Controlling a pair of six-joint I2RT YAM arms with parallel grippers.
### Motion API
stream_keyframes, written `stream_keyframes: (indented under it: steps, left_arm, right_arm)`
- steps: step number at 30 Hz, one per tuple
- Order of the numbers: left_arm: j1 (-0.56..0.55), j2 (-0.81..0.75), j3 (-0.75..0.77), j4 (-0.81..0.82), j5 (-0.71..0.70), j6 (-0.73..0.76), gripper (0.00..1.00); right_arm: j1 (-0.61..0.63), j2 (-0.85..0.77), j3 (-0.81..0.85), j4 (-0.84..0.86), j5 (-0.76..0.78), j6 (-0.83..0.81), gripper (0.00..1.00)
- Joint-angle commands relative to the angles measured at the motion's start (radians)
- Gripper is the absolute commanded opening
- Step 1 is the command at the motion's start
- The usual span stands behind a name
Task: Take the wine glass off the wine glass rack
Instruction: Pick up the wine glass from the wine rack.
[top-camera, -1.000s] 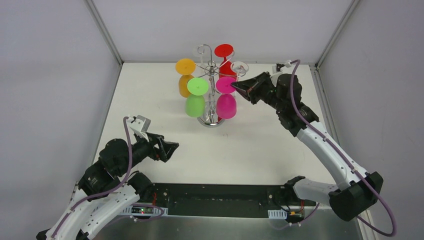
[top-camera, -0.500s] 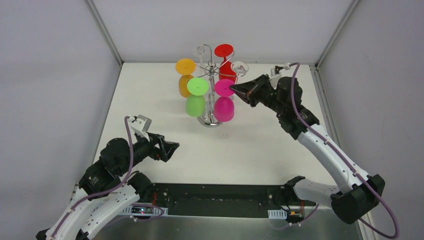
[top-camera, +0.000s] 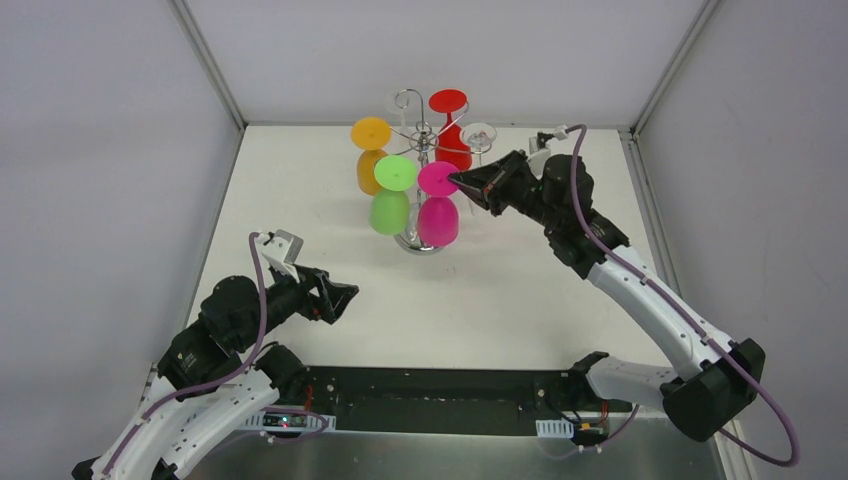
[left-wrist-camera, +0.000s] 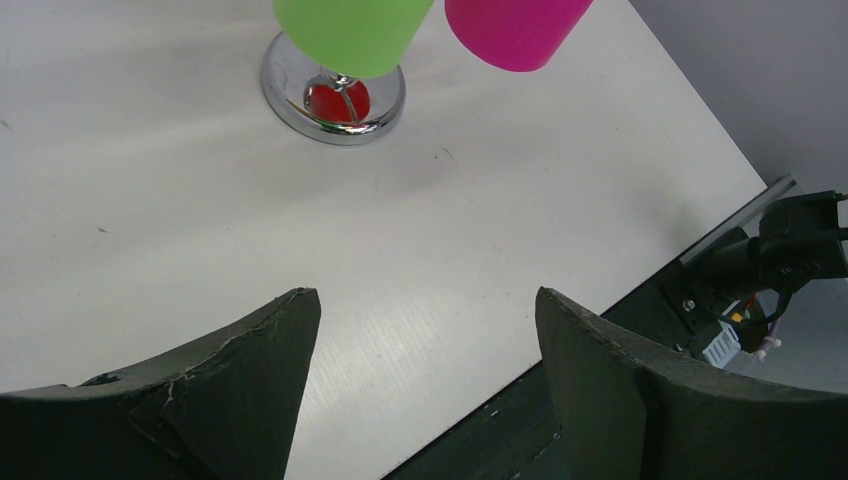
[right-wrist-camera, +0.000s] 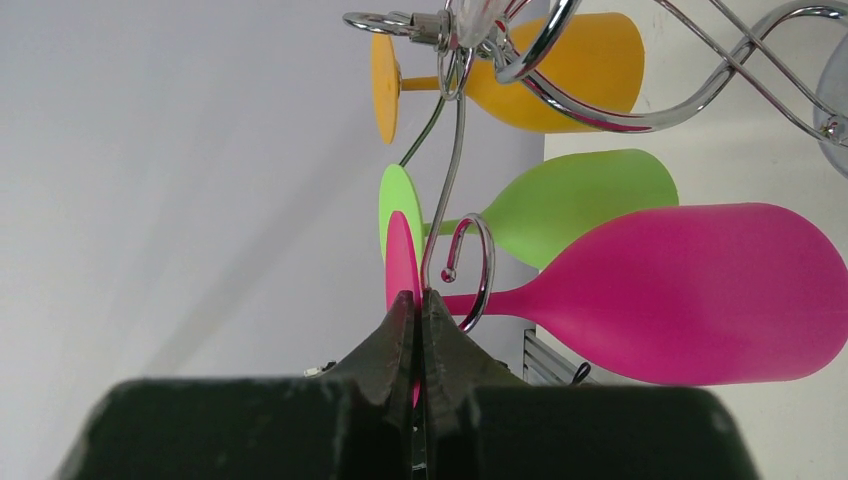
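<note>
The chrome wine glass rack (top-camera: 421, 132) stands at the back middle of the table, its round base (left-wrist-camera: 333, 92) also in the left wrist view. Several glasses hang upside down from its arms: orange (top-camera: 369, 155), green (top-camera: 391, 195), red (top-camera: 450, 120), clear (top-camera: 480, 135) and magenta (top-camera: 439, 205). My right gripper (top-camera: 462, 182) is shut on the flat foot of the magenta wine glass (right-wrist-camera: 402, 262); its stem passes through the rack's scroll hook (right-wrist-camera: 470, 270). My left gripper (top-camera: 345, 297) is open and empty, well above the table at the near left, its fingers (left-wrist-camera: 250, 380) wide apart.
A dark rail (top-camera: 430, 395) runs along the table's near edge between the arm bases. Grey walls with metal corner posts (top-camera: 205, 60) enclose the table on three sides. Bare white table (top-camera: 480, 290) lies in front of the rack.
My right gripper has moved left toward the rack, pushing the magenta glass left with it; the glass now hangs closer to the green one. The left arm has not moved.
</note>
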Motion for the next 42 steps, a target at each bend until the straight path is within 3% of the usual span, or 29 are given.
stream_keyframes:
  steps: [1, 13, 42]
  left_arm:
    - [0.010, -0.001, 0.004, 0.000, 0.003, 0.019, 0.81]
    - [0.010, 0.000, 0.004, -0.004, 0.029, 0.019, 0.81]
    - [0.011, -0.017, 0.000, -0.005, 0.025, 0.018, 0.81]
  right_arm:
    - [0.012, 0.012, 0.050, 0.085, 0.018, 0.019, 0.00]
    - [0.012, 0.050, 0.104, 0.103, 0.094, 0.002, 0.00]
    - [0.008, -0.088, 0.029, 0.021, 0.275, -0.057, 0.00]
